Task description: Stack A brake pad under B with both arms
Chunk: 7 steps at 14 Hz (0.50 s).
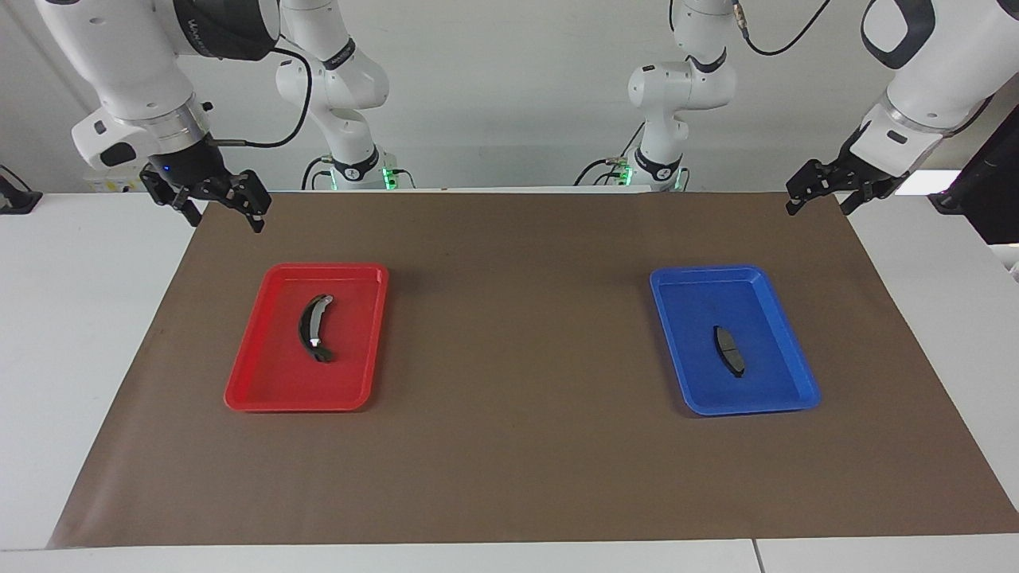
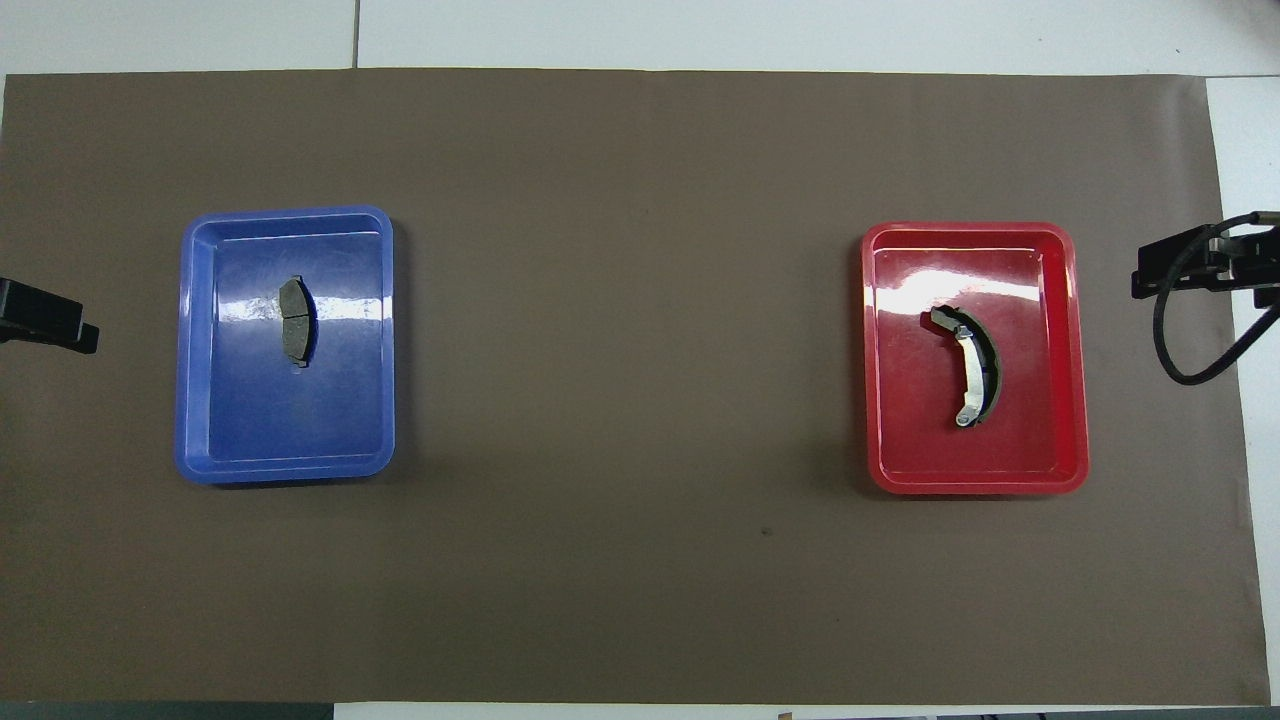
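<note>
Nothing of the stacking is done yet, as far as I can see. The small grey pad [image 1: 729, 350], which has to end up underneath, lies flat in the blue tray [image 1: 681, 280] toward the left arm's end of the table. The long curved black pad [image 1: 314, 328] with its silvery strip lies in the red tray [image 1: 275, 278] toward the right arm's end. The 2 pads are well apart, each alone in its tray, with bare brown mat [image 1: 517, 334] between them.

Both arms hang clear of the work. The left gripper [image 1: 821, 196] is up over the mat's corner by the blue tray, fingers spread wide and holding nothing. The right gripper [image 1: 215, 208] is up over the mat's other corner by the red tray, also wide and empty.

So I'd say every step is left: 1 pad picked up by each arm, the grey 1 set down first, then the curved 1 laid on top.
</note>
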Each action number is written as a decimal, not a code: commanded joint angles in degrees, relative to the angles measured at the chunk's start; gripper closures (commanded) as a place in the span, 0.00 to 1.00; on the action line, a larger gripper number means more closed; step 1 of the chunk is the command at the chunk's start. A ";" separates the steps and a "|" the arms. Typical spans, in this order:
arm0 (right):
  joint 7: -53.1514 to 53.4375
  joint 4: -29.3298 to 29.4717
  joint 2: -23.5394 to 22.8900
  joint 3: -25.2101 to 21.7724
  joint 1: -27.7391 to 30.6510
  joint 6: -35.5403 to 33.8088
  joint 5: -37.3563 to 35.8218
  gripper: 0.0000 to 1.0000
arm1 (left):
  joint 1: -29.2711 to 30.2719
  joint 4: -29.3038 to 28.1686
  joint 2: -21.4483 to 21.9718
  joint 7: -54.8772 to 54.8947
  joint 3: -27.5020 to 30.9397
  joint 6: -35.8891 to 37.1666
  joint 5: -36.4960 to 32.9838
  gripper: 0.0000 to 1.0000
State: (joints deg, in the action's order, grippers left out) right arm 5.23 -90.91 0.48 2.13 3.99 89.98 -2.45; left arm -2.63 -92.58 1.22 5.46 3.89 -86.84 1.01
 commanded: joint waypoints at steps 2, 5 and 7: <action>0.30 -1.46 1.01 0.77 1.02 1.08 0.87 0.01 | -2.02 -12.26 4.49 -0.45 -0.64 -11.48 0.66 0.02; 0.66 -2.86 1.36 0.77 1.11 3.43 0.87 0.01 | -2.02 -18.59 3.62 -0.80 -0.64 -21.50 0.40 0.02; 0.31 -2.95 1.36 0.77 1.11 4.06 0.96 0.01 | -2.46 -21.49 1.17 -2.28 -0.64 -28.09 0.40 0.02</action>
State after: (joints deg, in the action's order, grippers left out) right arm 5.23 -91.76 0.48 2.13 3.99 92.30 -2.45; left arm -4.27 -109.65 2.76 4.77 2.85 -108.60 1.08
